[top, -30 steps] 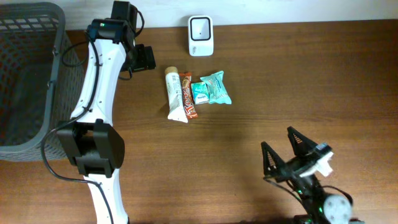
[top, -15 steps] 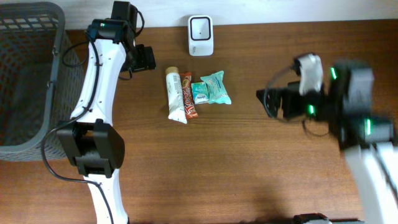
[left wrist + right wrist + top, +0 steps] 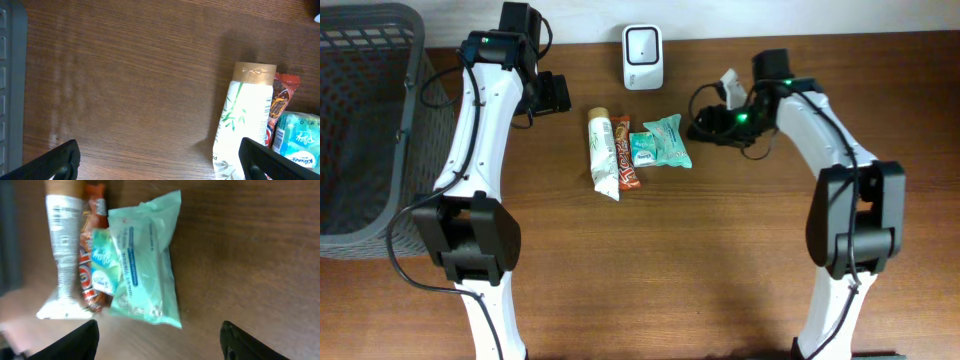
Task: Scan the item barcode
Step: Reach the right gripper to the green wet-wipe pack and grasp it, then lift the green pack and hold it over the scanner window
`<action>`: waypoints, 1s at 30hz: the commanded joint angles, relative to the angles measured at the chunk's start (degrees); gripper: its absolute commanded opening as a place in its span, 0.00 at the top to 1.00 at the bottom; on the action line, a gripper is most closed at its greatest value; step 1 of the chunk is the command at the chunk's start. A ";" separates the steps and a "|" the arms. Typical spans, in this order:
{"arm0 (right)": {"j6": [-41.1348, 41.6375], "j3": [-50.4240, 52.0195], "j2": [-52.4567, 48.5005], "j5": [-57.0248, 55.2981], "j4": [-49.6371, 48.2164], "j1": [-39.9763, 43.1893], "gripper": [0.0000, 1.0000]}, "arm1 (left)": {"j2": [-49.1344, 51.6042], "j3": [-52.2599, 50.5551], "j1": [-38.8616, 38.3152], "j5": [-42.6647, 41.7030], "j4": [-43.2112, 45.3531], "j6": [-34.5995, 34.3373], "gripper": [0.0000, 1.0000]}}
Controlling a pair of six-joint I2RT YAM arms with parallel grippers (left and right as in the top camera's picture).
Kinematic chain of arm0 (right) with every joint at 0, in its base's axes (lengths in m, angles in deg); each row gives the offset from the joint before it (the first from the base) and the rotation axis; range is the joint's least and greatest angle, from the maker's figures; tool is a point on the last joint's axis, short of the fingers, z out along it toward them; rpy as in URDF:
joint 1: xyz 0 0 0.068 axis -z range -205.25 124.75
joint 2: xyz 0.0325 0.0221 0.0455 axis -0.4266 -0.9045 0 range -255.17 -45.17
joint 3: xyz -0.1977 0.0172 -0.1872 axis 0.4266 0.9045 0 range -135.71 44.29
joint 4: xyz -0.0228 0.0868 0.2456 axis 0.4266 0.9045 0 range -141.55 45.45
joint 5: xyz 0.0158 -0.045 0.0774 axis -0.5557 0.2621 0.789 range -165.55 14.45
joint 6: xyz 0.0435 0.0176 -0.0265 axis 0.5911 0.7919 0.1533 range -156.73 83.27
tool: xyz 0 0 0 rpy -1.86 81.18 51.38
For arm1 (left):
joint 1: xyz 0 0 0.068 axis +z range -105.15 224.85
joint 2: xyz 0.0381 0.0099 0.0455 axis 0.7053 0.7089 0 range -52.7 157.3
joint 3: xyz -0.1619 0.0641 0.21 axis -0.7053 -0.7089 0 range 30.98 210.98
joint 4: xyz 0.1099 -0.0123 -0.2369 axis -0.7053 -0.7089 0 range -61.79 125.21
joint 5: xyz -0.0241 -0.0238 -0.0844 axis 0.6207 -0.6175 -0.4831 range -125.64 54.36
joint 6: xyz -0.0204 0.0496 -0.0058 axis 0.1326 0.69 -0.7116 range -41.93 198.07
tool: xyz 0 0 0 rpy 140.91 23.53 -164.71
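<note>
**Desk:** Dark wood counter [image 3: 650, 260] lies bare in the foreground, with both arms reaching away across it. Where does the trouble start?

**Photographer:** At the right pincer [image 3: 700, 126]. It is spread wide and holds nothing, just beside the teal wipes pack [image 3: 668, 140], which is probably the item to scan. The pack is soft film lying flat on the counter. A shallow bite might catch only a fold and let it slide out.

**Desk:** And its neighbours?

**Photographer:** A small teal packet [image 3: 642, 149] lies against the pack's left edge. Beyond it come a chocolate bar [image 3: 624, 153] and a white tube [image 3: 603, 152], all side by side. A push from the right could shove the whole row, or lift the small packet along with the pack.

**Desk:** Further back?

**Photographer:** The left pincer [image 3: 560, 93] hangs wide and empty near the tube's cap, and a grey basket [image 3: 408, 130] sits at the left end. The white scanner [image 3: 642, 57] stands at the far edge. No barcode can be made out on the pack's upper face, so it may reach the scanner turned the wrong way. A hurried carry could also knock the scanner over.
</note>
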 commanded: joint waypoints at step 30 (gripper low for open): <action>16.04 -5.33 -4.90 51.63 2.32 6.78 0.96 | -0.94 -0.17 0.28 0.02 0.04 0.04 0.01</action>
